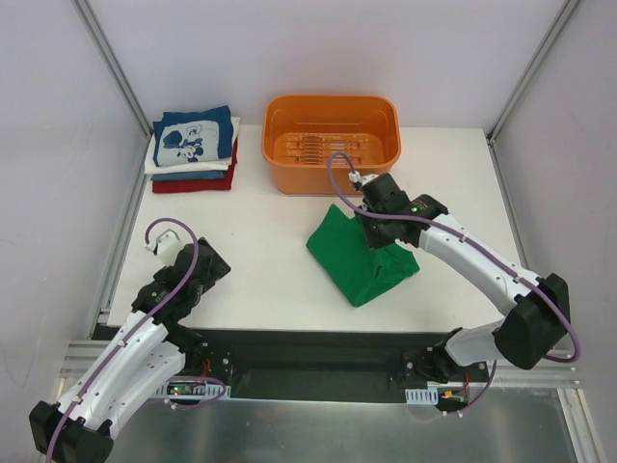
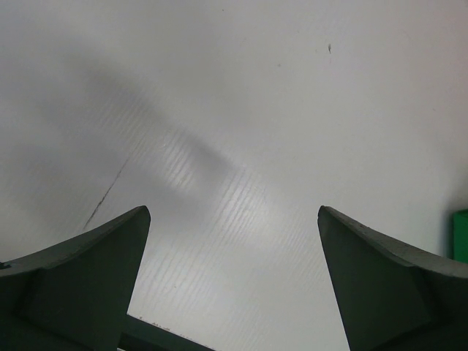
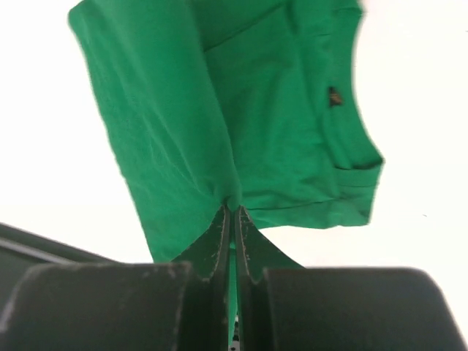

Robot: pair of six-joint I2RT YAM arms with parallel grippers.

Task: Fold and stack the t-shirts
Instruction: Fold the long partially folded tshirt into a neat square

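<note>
A bright green t-shirt [image 1: 362, 260] lies bunched on the white table, right of centre. My right gripper [image 1: 371, 230] is shut on its upper edge and lifts the cloth into a peak; in the right wrist view the fingers [image 3: 232, 223] pinch a fold of the green t-shirt [image 3: 241, 117], which hangs below. A stack of folded t-shirts [image 1: 194, 149] sits at the back left, with the navy cartoon-print one on top, then white, blue-grey and red. My left gripper [image 1: 214, 262] is open and empty above bare table [image 2: 234, 146] at the front left.
An orange plastic tub [image 1: 331, 142] stands at the back centre, just behind the right gripper. Metal frame posts rise at the back corners. A sliver of green cloth [image 2: 459, 234] shows at the right edge of the left wrist view.
</note>
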